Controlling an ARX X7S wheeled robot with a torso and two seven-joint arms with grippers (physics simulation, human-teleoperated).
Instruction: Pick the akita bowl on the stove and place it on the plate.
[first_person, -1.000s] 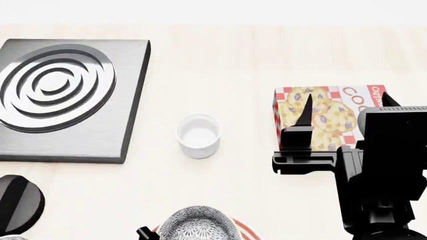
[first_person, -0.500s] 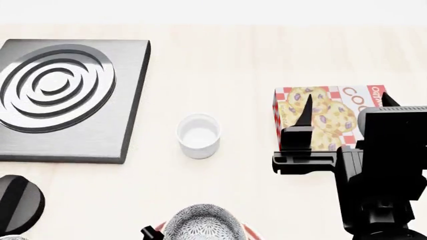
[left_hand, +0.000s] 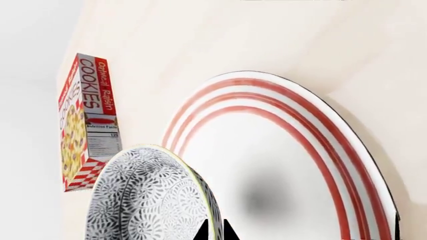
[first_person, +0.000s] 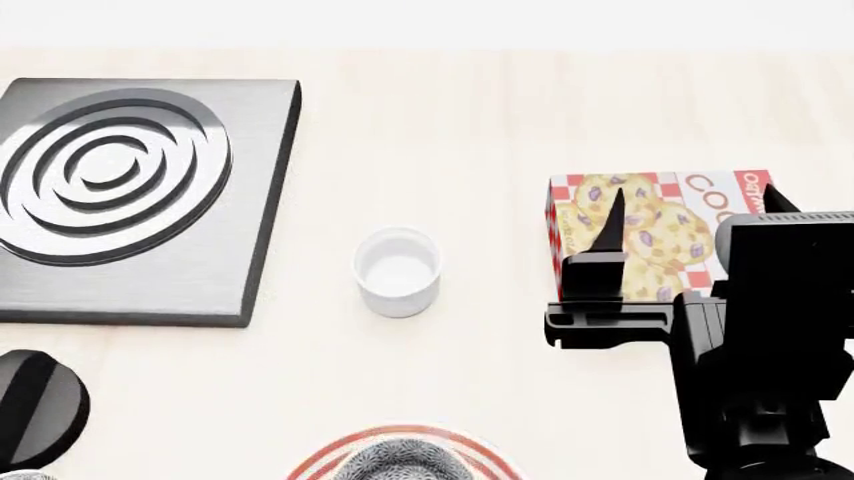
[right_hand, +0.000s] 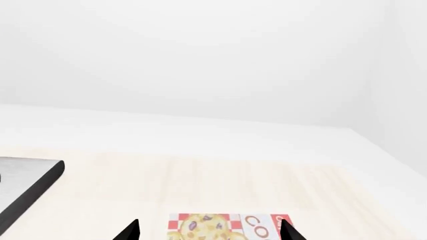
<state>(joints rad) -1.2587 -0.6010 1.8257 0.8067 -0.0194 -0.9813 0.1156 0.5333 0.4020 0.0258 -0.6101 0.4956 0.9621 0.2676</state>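
Left gripper (left_hand: 213, 231) first: only two black fingertips poke into the bottom edge of the left wrist view, pinched together on the rim of the akita bowl (left_hand: 143, 197), so it's clamped on that bowl, though the gripper body itself is cut off and the head view doesn't show it at all. The bowl hangs over the plate (left_hand: 333, 145), its speckled side facing the camera and its lower part out of frame; whether it touches the plate can't be told from here. In the head view just a sliver of the bowl (first_person: 390, 464) peeks up at the bottom edge, ringed by the plate's red bands (first_person: 320, 452), with most of both cropped away. Over to the right gripper (first_person: 683, 205): fingers spread wide apart, holding nothing, hovering in front of the cookie box (first_person: 641, 235) and hiding part of it; in the right wrist view only its two tips show at the bottom. Further out, a small white cup (first_person: 396, 270) stands on the table (first_person: 427, 110) between the box and the stove (first_person: 127, 190), whose burner is bare, and the black knob (first_person: 34, 405) is half cut off at the left edge
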